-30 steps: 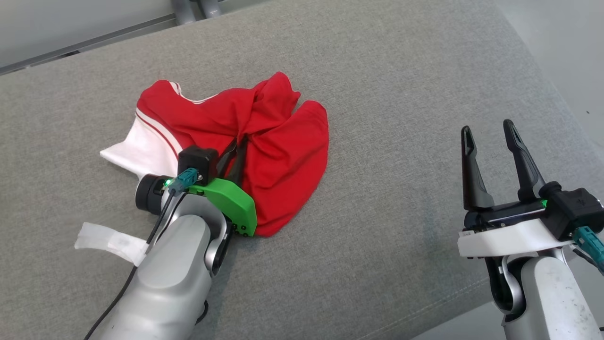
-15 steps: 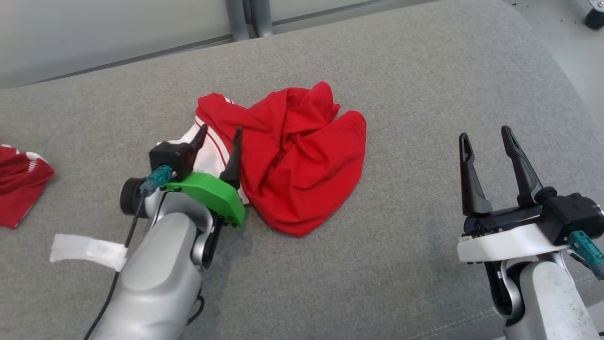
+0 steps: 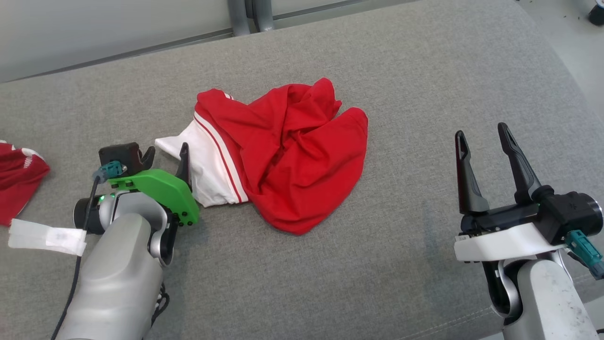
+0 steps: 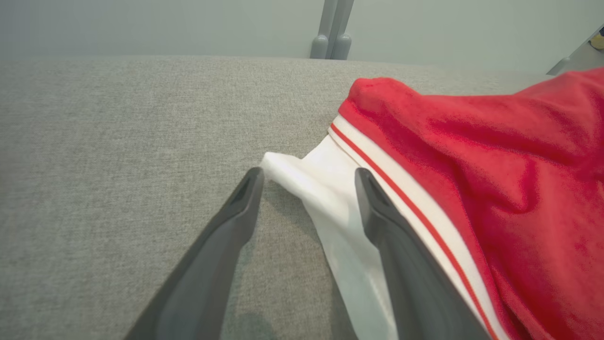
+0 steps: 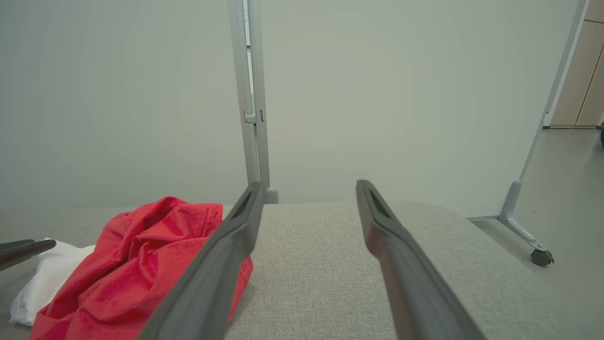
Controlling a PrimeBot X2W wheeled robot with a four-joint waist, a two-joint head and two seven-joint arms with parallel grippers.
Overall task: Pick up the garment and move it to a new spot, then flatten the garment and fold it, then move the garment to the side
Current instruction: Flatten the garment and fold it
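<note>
Head view: second red cloth (image 3: 19, 182) cut off by the left edge, type not readable; caster (image 3: 595, 12) clipped at the top right corner. The red-and-white garment (image 3: 283, 151) lies bunched, folds hiding its outline; in the left wrist view it runs off the right and bottom edges.

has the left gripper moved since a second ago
Yes. Against the garment, the left gripper has gone left: off the red folds to its white edge, jaws now open.

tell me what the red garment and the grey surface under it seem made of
Garment: soft matte knit, probably cotton jersey; it crumples in loose folds and looks fuzzy up close. Grey surface: woven upholstery fabric, matte, with a visible flecked weave.
</note>
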